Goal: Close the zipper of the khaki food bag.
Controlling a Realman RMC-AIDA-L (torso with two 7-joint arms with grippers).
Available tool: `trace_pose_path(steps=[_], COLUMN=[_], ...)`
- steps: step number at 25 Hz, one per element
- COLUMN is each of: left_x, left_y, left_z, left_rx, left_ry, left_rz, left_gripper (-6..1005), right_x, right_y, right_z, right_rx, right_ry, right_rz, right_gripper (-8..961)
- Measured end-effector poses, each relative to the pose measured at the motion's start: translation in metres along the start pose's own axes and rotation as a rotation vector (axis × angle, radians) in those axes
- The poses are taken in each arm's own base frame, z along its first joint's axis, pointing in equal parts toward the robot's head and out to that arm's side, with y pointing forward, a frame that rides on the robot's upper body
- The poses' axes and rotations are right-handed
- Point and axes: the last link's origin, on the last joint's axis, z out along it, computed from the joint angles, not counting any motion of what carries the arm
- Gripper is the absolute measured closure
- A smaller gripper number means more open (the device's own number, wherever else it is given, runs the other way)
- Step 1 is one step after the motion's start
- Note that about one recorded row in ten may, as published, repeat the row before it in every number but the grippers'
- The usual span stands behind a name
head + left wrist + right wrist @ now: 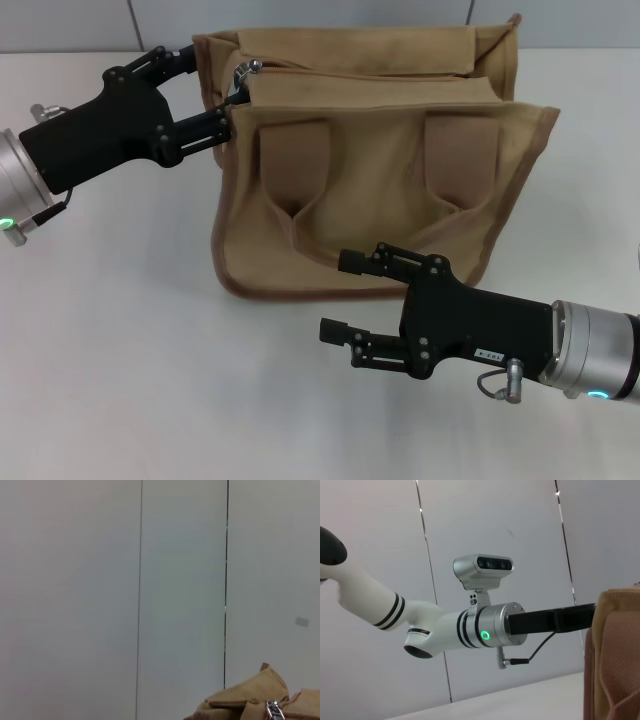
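Right now I am holding the left gripper (pixel 215 85) at the bag's top corner, its two fingers spread and straddling the fabric edge, gripping nothing that I can confirm. Just past its fingertips is sitting the silver pull tab (pixel 247 69), at the near end of the zipper (pixel 370 78), which is running away from the gripper across the top panel of the khaki food bag (pixel 380 190). The zip line is looking open along its length, so I am judging the closing pull as not yet begun.

Well apart from that, the right gripper (pixel 345 300) is hovering in front of the bag's lower face, fingers parted and empty, touching nothing on the white table (pixel 120 350).

What could go wrong: the tab is small and lying close to a fold, so the fingers could be closing on canvas instead of metal. And with nothing bracing the bag, a pull along the zip could be dragging the whole soft tote sideways, not moving the slider.

The head view is giving me both arms and the full bag. The left wrist view is showing only a bag corner with the tab (pixel 273 710) against the wall, no fingers. The right wrist view is showing the left arm's wrist camera (pixel 482 570) and a bag edge, never the zipper.
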Motion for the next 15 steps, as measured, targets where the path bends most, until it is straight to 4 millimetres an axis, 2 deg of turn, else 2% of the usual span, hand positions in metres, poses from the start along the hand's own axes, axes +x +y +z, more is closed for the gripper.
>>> trace_pose_path(steps=[7, 9, 15], left_x=[0.003, 0.006, 0.003], left_y=[-0.005, -0.009, -0.004], left_z=[-0.010, -0.019, -0.017], left_rx=[0.075, 0.148, 0.118], left_ry=[0.068, 0.138, 0.126], left_rz=[-0.025, -0.042, -0.039], left_gripper=[275, 291, 340], right_x=[0.000, 0.000, -0.001], right_y=[-0.002, -0.002, -0.003], right_z=[0.001, 0.001, 0.002], right_rx=[0.006, 0.007, 0.004], right_ry=[0.008, 0.008, 0.008], right_rz=[-0.004, -0.004, -0.010], right_gripper=[226, 227, 229])
